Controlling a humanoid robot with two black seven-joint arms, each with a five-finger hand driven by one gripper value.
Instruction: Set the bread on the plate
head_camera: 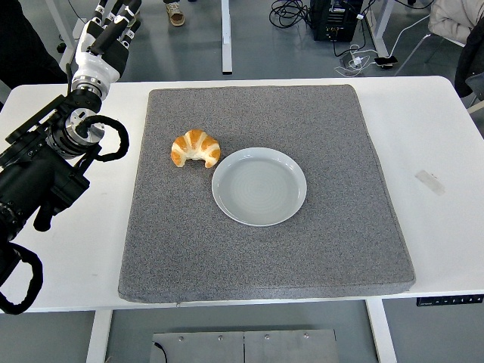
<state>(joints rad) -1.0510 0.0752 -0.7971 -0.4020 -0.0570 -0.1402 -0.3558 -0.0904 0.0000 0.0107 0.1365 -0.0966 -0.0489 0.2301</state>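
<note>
The bread [196, 147] lies on the grey mat [325, 249], just left of the plate [259, 186], not on it. The left hand [106, 38] hovers well apart at the tabletop's [439, 136] far-left corner, fingers [121, 19] loosely extended, holding nothing.

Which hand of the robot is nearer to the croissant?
Left. The left hand is raised past the table's far-left edge, up and left of the croissant. The right hand is not in view.

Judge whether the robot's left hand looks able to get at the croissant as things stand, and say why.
Probably yes. The left hand is raised near the table's far left edge, and the croissant lies uncovered on the grey mat, just left of the plate. Nothing stands between them.
</note>
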